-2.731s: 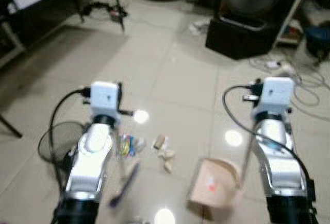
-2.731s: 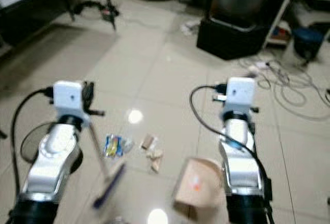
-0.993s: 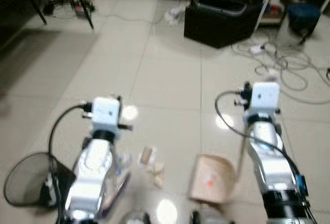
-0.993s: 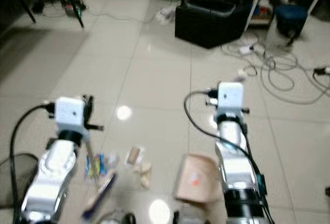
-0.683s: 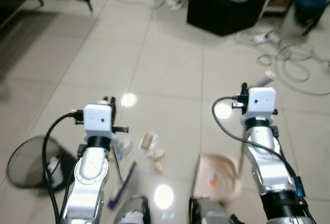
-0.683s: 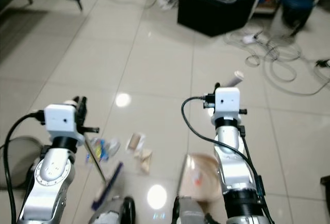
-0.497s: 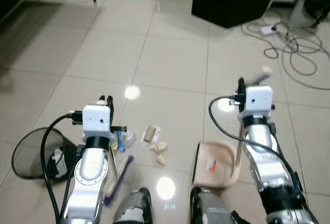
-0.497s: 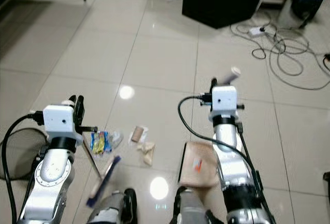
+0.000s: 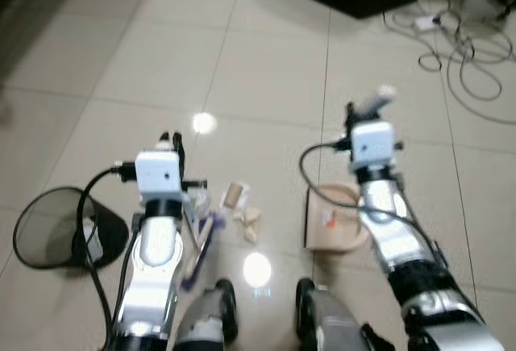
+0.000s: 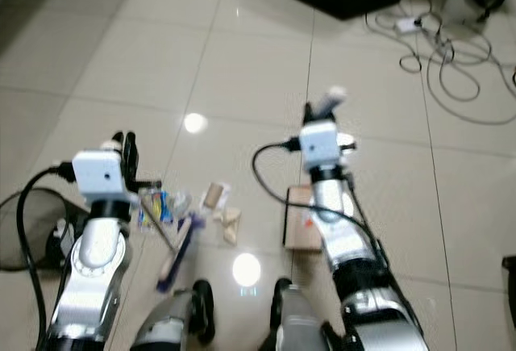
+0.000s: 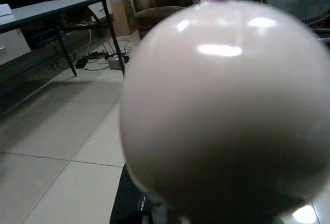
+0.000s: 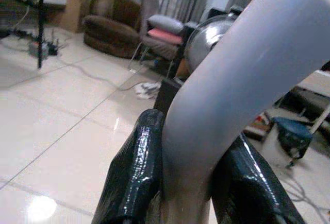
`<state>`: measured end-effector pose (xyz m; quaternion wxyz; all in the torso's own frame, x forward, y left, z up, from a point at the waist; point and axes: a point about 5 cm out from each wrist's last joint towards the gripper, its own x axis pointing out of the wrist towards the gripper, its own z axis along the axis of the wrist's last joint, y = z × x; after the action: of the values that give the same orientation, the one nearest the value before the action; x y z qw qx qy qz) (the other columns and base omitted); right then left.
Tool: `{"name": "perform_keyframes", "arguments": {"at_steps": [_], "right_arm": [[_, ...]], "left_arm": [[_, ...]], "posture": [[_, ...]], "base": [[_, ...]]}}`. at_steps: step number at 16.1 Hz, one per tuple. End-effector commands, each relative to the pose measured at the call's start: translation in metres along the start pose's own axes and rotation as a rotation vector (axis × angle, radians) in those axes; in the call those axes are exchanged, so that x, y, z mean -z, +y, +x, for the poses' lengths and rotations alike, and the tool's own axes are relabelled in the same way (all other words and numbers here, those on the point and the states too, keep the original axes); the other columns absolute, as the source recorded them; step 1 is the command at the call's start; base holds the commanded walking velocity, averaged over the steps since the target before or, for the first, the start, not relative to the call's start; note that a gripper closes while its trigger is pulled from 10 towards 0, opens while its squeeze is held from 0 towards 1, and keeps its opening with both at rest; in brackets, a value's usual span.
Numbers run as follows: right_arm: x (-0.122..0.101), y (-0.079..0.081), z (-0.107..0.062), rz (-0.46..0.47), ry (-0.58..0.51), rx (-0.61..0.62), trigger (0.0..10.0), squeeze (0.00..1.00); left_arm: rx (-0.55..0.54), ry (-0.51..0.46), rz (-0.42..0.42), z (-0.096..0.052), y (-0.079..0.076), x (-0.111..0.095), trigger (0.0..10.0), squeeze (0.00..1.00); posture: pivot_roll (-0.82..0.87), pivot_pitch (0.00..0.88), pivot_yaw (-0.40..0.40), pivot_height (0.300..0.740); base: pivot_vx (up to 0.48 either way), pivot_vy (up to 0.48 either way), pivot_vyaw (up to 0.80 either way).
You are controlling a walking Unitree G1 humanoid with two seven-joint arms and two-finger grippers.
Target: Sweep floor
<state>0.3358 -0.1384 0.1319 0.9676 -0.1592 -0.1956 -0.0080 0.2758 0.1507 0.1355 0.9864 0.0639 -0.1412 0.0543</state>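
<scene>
The right pincer point(image 12: 185, 183), clamped on the dustpan point(image 9: 334, 220) handle, has slid it forward, while the left pincer point(image 9: 169, 143) grips the broom point(image 9: 197, 242), so collecting seems imminent.

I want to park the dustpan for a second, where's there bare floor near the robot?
Bare tile lies ahead of both arms, between the light glare and the cables. It is crowded between the arms: the litter, broom and dustpan. The mesh bin takes the left.
</scene>
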Motion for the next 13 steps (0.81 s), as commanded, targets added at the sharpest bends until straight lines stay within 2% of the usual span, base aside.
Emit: {"name": "perform_keyframes", "arguments": {"at_steps": [1,4,9,12,13], "right_arm": [[0.002,0.005,-0.004,-0.013,-0.004,-0.015,10.0,0.00],[0.006,0.023,-0.003,0.055,0.054,0.027,10.0,0.00],[-0.014,0.058,-0.004,0.188,-0.014,-0.034,10.0,0.00],[-0.016,0.072,-0.014,0.213,-0.030,-0.098,10.0,0.00],[-0.013,0.078,-0.023,0.218,-0.027,-0.140,10.0,0.00]], "left_arm": [[-0.014,0.059,0.010,-0.007,0.001,0.012,10.0,0.00],[-0.018,0.068,-0.033,-0.005,-0.007,0.014,10.0,0.00],[0.036,0.066,-0.185,0.001,-0.027,0.010,10.0,0.00],[0.072,0.057,-0.236,0.004,-0.033,0.006,10.0,0.00],[0.102,0.039,-0.269,0.008,-0.036,0.002,10.0,0.00]], "posture": [[0.06,0.388,0.031,0.740],[0.06,0.394,0.039,0.740],[0.05,0.380,0.037,0.740],[0.05,0.364,0.032,0.740],[0.05,0.355,0.028,0.740]], "base": [[0.000,0.000,0.00],[0.000,0.000,0.00],[0.000,0.000,0.00],[0.000,0.000,0.00],[0.000,0.000,0.00]]}}
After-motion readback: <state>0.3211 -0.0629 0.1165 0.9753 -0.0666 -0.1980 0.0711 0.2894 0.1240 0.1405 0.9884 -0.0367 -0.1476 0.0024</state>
